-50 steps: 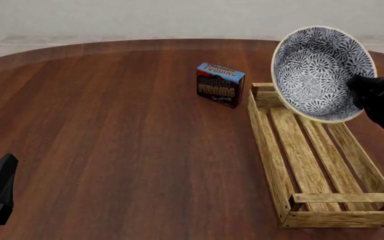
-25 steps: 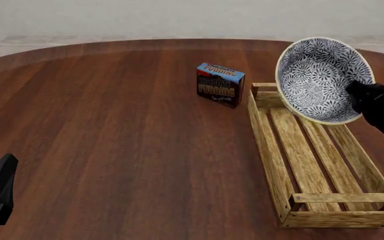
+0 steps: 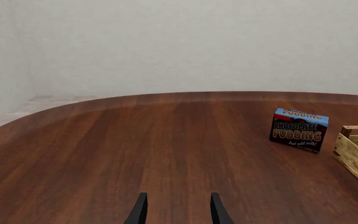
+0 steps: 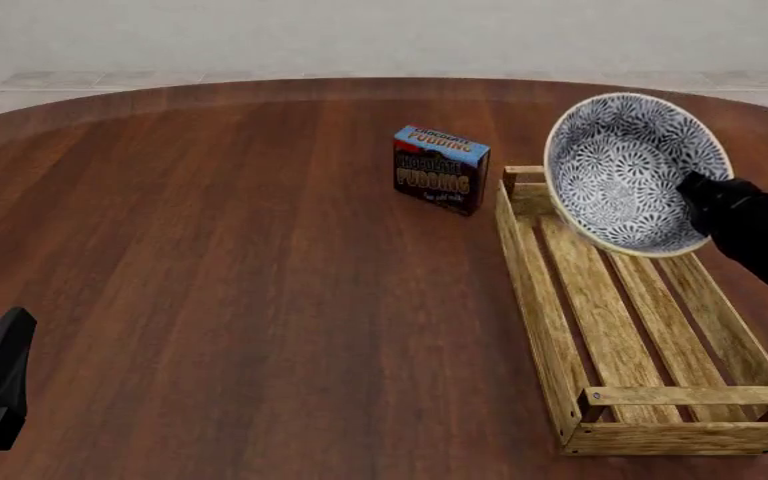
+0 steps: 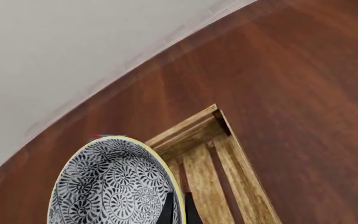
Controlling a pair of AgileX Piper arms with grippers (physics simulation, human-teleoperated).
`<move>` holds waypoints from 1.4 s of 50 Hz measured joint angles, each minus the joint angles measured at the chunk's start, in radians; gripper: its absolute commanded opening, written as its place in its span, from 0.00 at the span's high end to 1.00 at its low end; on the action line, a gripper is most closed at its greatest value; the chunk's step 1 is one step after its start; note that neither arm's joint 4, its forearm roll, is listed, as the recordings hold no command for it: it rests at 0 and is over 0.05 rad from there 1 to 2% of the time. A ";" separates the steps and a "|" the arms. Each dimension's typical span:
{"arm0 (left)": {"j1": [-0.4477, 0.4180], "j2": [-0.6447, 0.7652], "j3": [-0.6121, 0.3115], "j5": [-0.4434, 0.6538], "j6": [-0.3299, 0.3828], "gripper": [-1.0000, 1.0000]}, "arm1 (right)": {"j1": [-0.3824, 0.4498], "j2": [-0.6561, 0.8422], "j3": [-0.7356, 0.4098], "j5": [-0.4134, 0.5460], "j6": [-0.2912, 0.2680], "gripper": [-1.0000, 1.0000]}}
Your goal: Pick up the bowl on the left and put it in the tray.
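Bowl, round blue-patterned ceramic: rigid, smooth, breakable; right gripper pinches 1 rim edge above slatted light-wood tray. Left gripper parted, empty.

The right gripper comes in from about 3 o'clock in the front view and is up in the air. It pinches the rim of the bowl, which is tipped on its side. The left gripper sits low near 8 o'clock, its two fingers apart, holding nothing.
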 measured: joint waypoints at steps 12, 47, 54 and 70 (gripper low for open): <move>0.000 0.000 0.000 0.000 0.000 0.00 | -0.018 0.036 -0.006 -0.006 -0.008 1.00; 0.000 0.000 0.000 0.000 0.000 0.00 | -0.042 0.163 -0.006 -0.072 -0.019 1.00; 0.000 0.000 0.000 0.000 0.000 0.00 | -0.048 0.201 -0.010 -0.091 -0.019 1.00; 0.000 0.000 0.000 0.000 0.000 0.00 | -0.046 0.285 -0.013 -0.140 -0.018 1.00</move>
